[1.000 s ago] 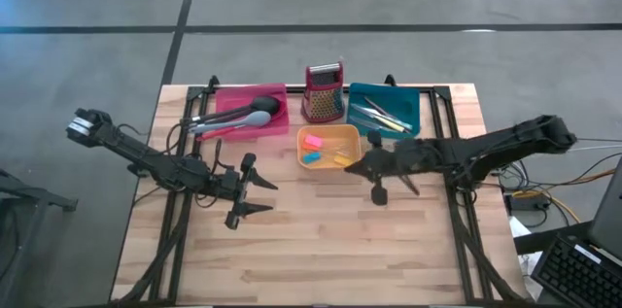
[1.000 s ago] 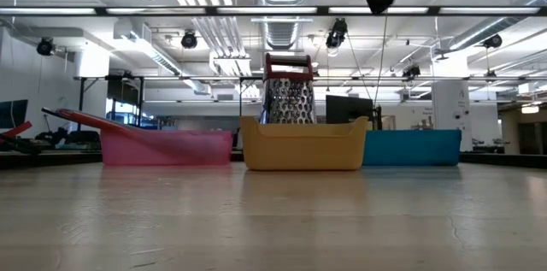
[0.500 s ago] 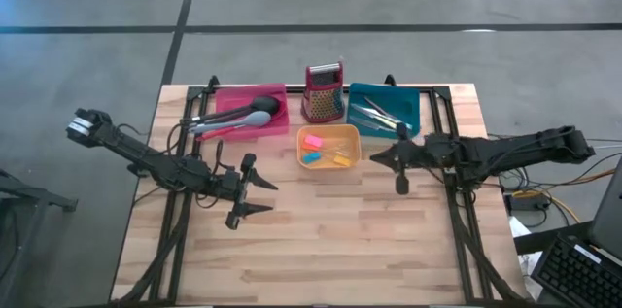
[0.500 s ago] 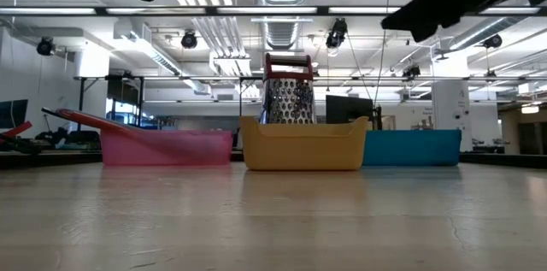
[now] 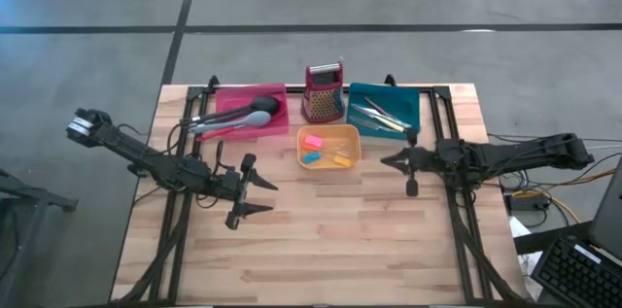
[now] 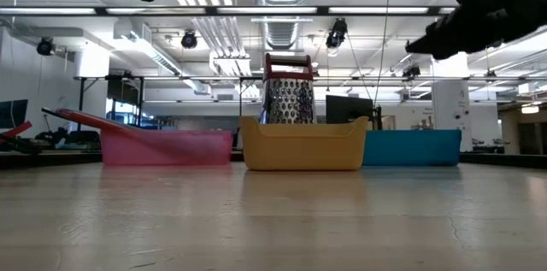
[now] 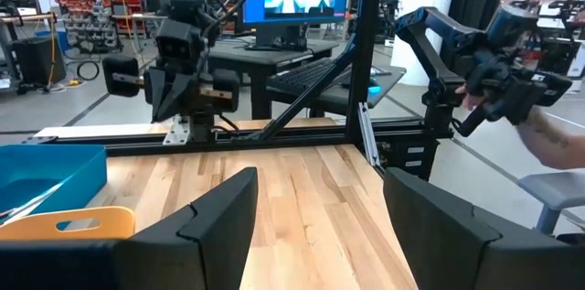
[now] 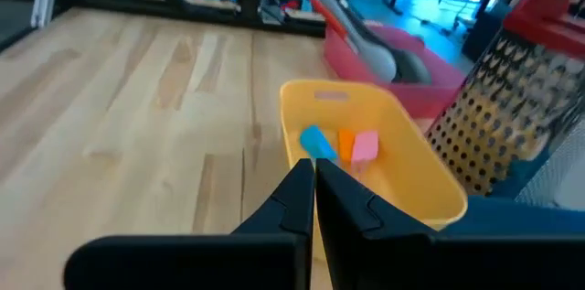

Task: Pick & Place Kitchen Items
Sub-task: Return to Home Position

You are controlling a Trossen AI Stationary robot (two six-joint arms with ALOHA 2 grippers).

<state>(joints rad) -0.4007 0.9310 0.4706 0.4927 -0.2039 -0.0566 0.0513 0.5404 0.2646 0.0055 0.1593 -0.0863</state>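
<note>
The right gripper is hovering above the surface, just beside the yellow bin — its fingers are pressing together on nothing. The left gripper is hanging over the surface's left half, fingers standing apart. A pink piece, an orange piece and a blue piece are lying in the yellow bin — long spoons are lying in the pink tray, slim knives in the teal tray.

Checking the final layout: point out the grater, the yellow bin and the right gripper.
grater [image 5: 325, 100]: high view, on its perforated metal face.
yellow bin [image 6: 301, 144]: low view, on its front wall.
right gripper [image 8: 313, 171]: right wrist view, where its shut fingertips meet.
</note>
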